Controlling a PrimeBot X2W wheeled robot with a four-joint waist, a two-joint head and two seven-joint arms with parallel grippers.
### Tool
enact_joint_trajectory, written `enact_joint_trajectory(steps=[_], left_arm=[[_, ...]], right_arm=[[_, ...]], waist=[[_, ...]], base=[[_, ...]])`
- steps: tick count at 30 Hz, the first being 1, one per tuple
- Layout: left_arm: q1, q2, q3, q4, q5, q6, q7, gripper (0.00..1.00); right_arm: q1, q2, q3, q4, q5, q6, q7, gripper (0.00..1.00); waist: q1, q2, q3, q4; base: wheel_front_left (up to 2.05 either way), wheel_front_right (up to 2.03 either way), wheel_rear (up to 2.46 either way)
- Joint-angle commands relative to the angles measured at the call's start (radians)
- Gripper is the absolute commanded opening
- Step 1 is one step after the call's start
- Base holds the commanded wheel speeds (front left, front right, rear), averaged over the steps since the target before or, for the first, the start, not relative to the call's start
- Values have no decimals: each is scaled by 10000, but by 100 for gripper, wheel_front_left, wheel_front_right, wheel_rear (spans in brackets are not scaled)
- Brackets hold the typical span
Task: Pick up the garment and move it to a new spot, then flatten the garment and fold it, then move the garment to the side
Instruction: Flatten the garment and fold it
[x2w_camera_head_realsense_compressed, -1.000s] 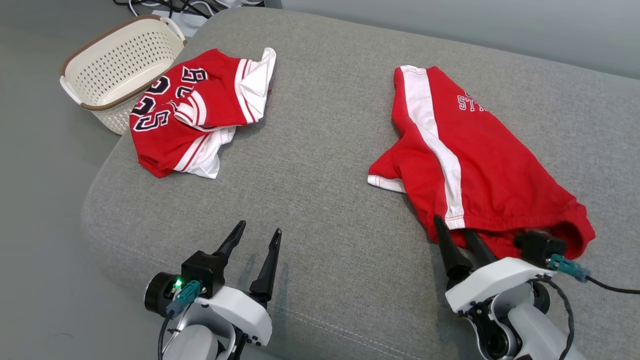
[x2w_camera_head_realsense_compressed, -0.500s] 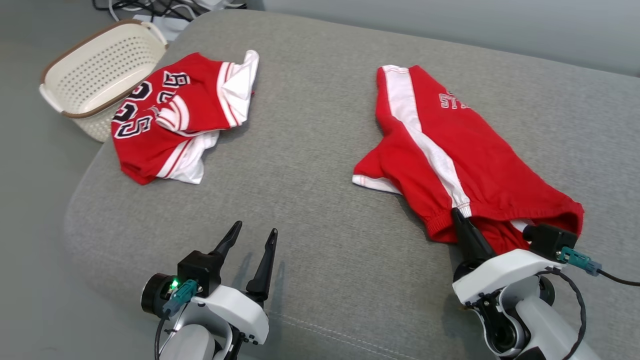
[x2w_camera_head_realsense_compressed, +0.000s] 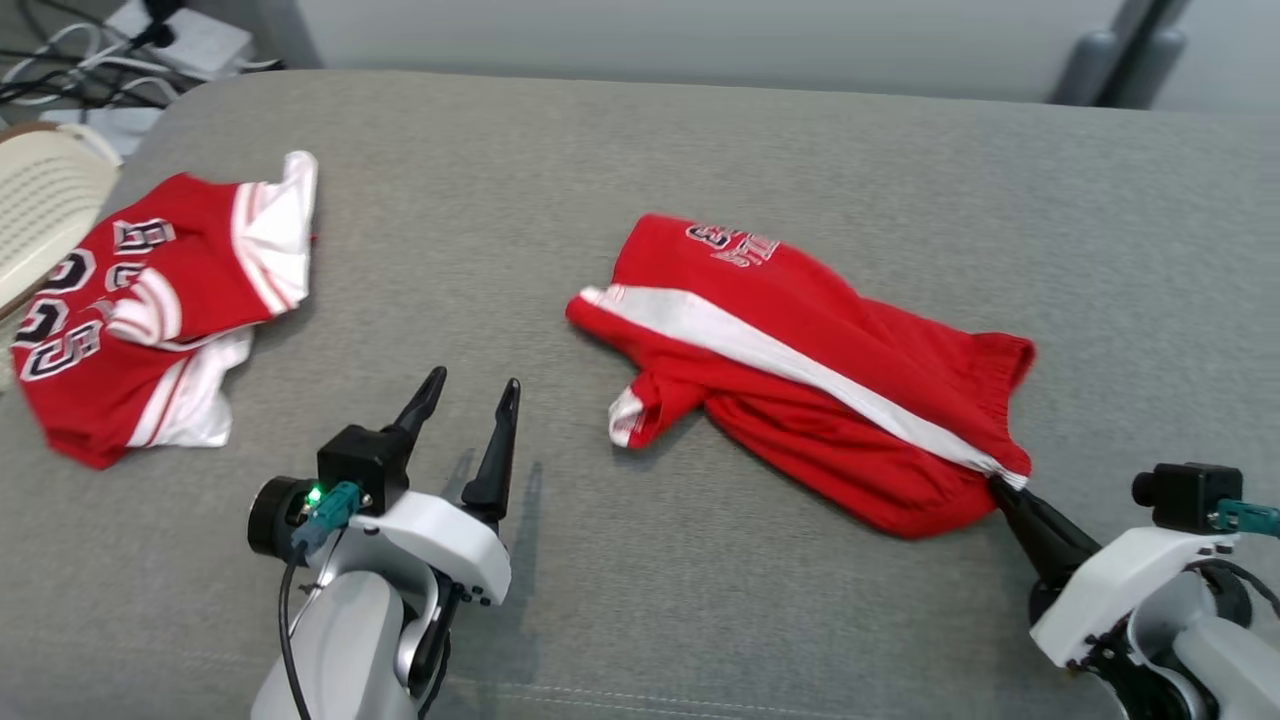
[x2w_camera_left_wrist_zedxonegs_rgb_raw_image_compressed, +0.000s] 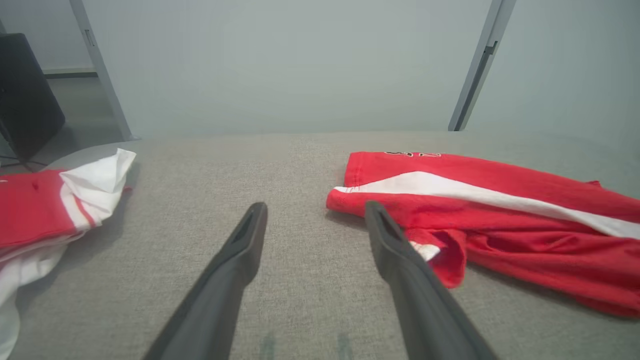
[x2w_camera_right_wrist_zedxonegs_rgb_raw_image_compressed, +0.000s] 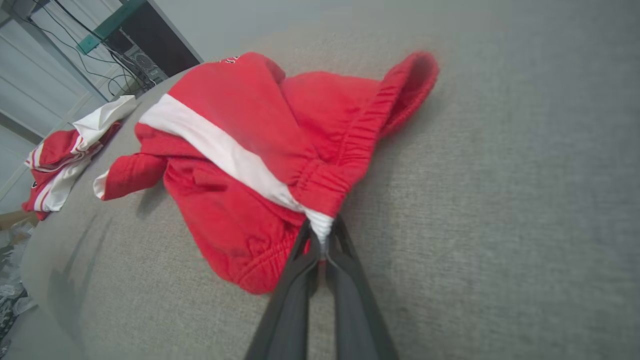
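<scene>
Red shorts (x2w_camera_head_realsense_compressed: 800, 370) with a white side stripe lie crumpled on the grey cushion (x2w_camera_head_realsense_compressed: 640, 160), right of centre. My right gripper (x2w_camera_head_realsense_compressed: 1000, 487) is shut on the waistband where the white stripe ends; the right wrist view shows the two fingers pinching that white bit of the shorts (x2w_camera_right_wrist_zedxonegs_rgb_raw_image_compressed: 280, 150). My left gripper (x2w_camera_head_realsense_compressed: 468, 385) stands open above bare cushion, left of the shorts and apart from them. In the left wrist view the shorts (x2w_camera_left_wrist_zedxonegs_rgb_raw_image_compressed: 500, 200) lie just past the right finger.
A second red and white jersey (x2w_camera_head_realsense_compressed: 130, 300) with black numbers lies bunched at the cushion's left edge. Beside it, a cream basket (x2w_camera_head_realsense_compressed: 40, 210) stands off the cushion. Cables (x2w_camera_head_realsense_compressed: 60, 70) lie on the floor at the back left.
My right gripper has dragged the shorts by the waistband to the right and turned them, so they now lie across the cushion. The camera has also swung right. The left gripper stays open.
</scene>
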Motion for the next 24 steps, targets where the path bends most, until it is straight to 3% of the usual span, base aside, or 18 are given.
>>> enact_joint_trajectory(steps=[1,7,15,24], left_arm=[[-540,126,370,-89,27,-74,-59,100],[-1135,126,293,932,-495,-201,-59,100],[-1957,126,-538,2796,-2319,-451,-59,100],[-2414,126,-1587,4007,-3924,-591,145,100]], right_arm=[[-46,-360,219,-212,111,14,-14,0],[-367,-792,903,184,-82,14,-377,0],[-1183,-260,1712,542,-457,14,-850,0],[-1540,-31,2177,853,-381,14,-1014,0]], waist=[[0,0,111,-551],[0,0,347,-1222],[0,0,728,-1875],[0,0,812,-1893]], base=[[0,0,0],[0,0,0],[0,0,0],[0,0,0]])
